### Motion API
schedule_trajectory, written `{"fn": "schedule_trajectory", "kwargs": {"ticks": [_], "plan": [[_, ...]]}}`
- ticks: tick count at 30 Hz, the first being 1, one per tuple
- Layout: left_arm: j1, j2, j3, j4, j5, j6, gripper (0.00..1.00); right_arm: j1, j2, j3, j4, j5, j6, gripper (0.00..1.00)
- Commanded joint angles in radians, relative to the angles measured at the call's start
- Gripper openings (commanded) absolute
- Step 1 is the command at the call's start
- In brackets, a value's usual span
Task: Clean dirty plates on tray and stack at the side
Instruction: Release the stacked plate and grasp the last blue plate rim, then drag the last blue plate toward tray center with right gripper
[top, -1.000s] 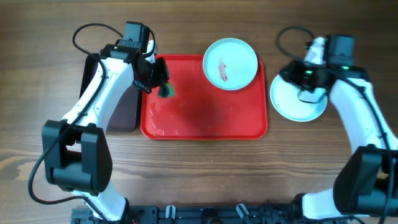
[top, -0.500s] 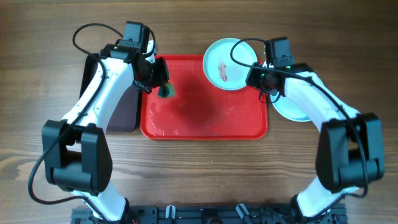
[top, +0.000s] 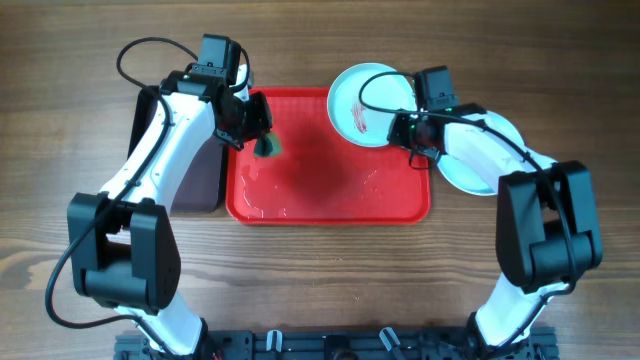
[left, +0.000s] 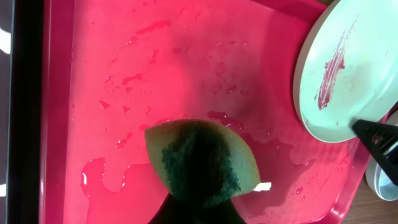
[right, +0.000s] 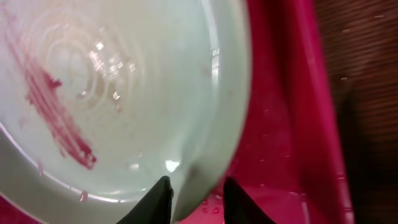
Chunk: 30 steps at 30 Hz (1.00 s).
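Wood-grain table (top: 320, 290) carries the red tray (top: 330, 195), its floor wet with puddles and droplets, and a narrow black tray (top: 205, 190) just beside its left edge. The smeared turquoise plate (top: 360, 100) sits at the tray's far right corner, overhanging the rim, and a pale plate (top: 485, 165) lies on the wood just right of the tray. The left gripper (top: 258, 138) pinches a yellow-green sponge (left: 202, 163) over the tray's left part; the right gripper (right: 198, 190) stands narrowly parted astride the smeared plate's edge.
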Motion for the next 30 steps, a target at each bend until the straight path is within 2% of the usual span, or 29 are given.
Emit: {"fn": "schedule_trajectory", "kwargs": {"ticks": [1,10,18,20,23,26,30], "plan": [[0.000,-0.014,-0.006,0.002,-0.006,-0.009,0.04,0.031,0.016,0.017,-0.028,-0.010,-0.040,0.26],[0.000,-0.014,-0.006,-0.001,-0.006,-0.009,0.04,0.129,0.016,0.017,-0.240,-0.097,-0.041,0.23],[0.000,-0.014,-0.006,-0.001,-0.006,-0.009,0.04,0.200,-0.012,0.028,-0.287,-0.140,-0.071,0.23],[0.000,-0.014,-0.006,-0.001,-0.006,-0.009,0.04,0.188,-0.031,0.049,-0.288,-0.127,-0.140,0.27],[0.000,-0.014,-0.006,-0.001,-0.007,-0.009,0.04,0.158,-0.043,0.097,-0.286,-0.043,-0.235,0.45],[0.000,-0.014,-0.006,0.000,-0.007,-0.009,0.04,0.134,-0.042,0.109,-0.194,-0.007,-0.381,0.55],[0.000,-0.014,-0.006,0.001,-0.006,-0.009,0.04,0.129,-0.013,0.109,-0.054,-0.012,-0.546,0.58]]}}
